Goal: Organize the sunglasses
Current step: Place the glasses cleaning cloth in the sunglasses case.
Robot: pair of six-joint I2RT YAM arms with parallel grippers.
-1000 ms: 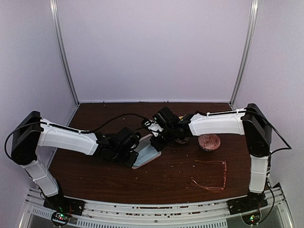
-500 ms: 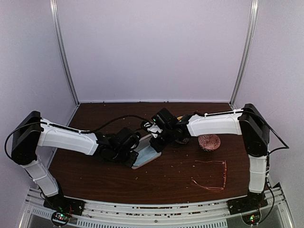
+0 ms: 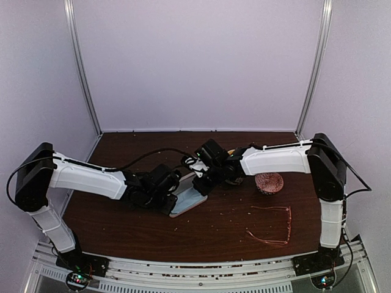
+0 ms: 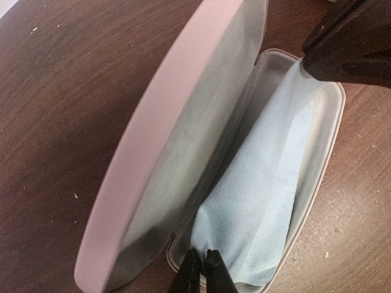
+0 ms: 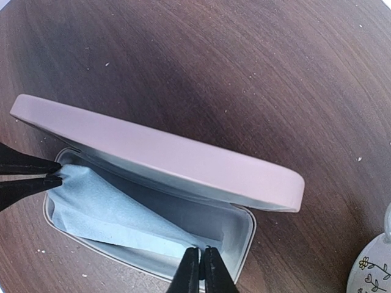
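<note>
The sunglasses (image 3: 272,224), thin reddish-pink wire frames, lie open on the table at the front right, apart from both arms. The pink case (image 3: 188,198) lies open at the table's middle, seen in the left wrist view (image 4: 159,140) and right wrist view (image 5: 159,159). A light blue cloth (image 4: 275,177) lies in its tray, also in the right wrist view (image 5: 110,210). My left gripper (image 4: 203,262) is shut on one end of the cloth. My right gripper (image 5: 202,259) is shut on the other end. In the top view the left gripper (image 3: 173,196) and right gripper (image 3: 200,182) meet over the case.
A pink patterned mug (image 3: 269,182) stands right of the case, behind the sunglasses; the edge of a white flowered dish shows in the right wrist view (image 5: 372,268). Crumbs speckle the dark wooden table (image 3: 220,235). Metal posts and pale walls bound the back.
The right gripper has stayed in place over the case. The left arm, the case and the sunglasses have not visibly moved.
</note>
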